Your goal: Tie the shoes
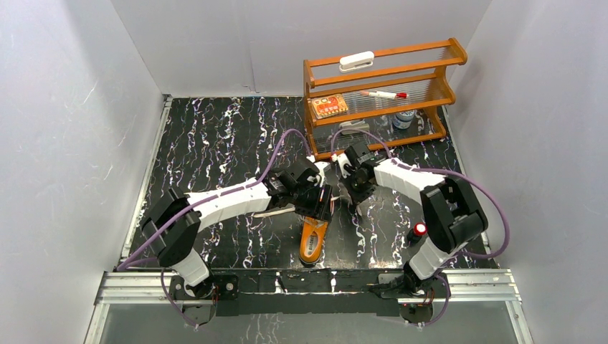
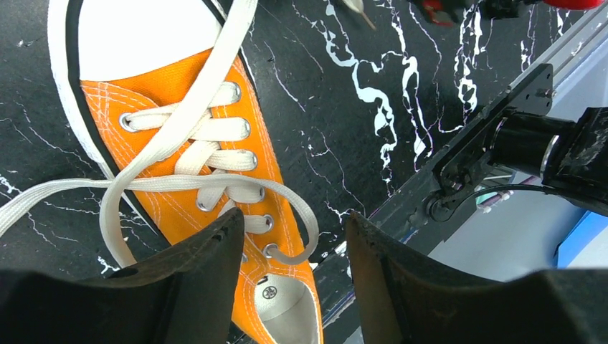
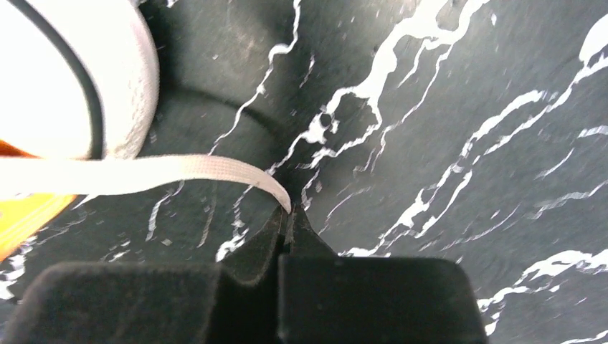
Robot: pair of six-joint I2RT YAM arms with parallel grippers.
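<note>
The orange sneaker (image 1: 313, 240) lies mid-table, heel toward the near edge, its front hidden under my left arm. In the left wrist view the sneaker (image 2: 179, 150) shows its white toe cap, crossed white laces (image 2: 193, 161) and pale insole. One lace runs off left, another loops by the top eyelets. My left gripper (image 2: 295, 229) is open above the shoe's tongue, holding nothing. My right gripper (image 3: 289, 213) is shut on the end of a white lace (image 3: 143, 174), which stretches left toward the toe cap (image 3: 64, 86). The right gripper (image 1: 351, 188) sits just right of the shoe.
An orange wooden rack (image 1: 380, 93) stands at the back right, holding a red marker (image 1: 385, 94), a card box and a small jar. White walls enclose the black marbled table (image 1: 215, 143). A metal rail (image 1: 308, 283) runs along the near edge.
</note>
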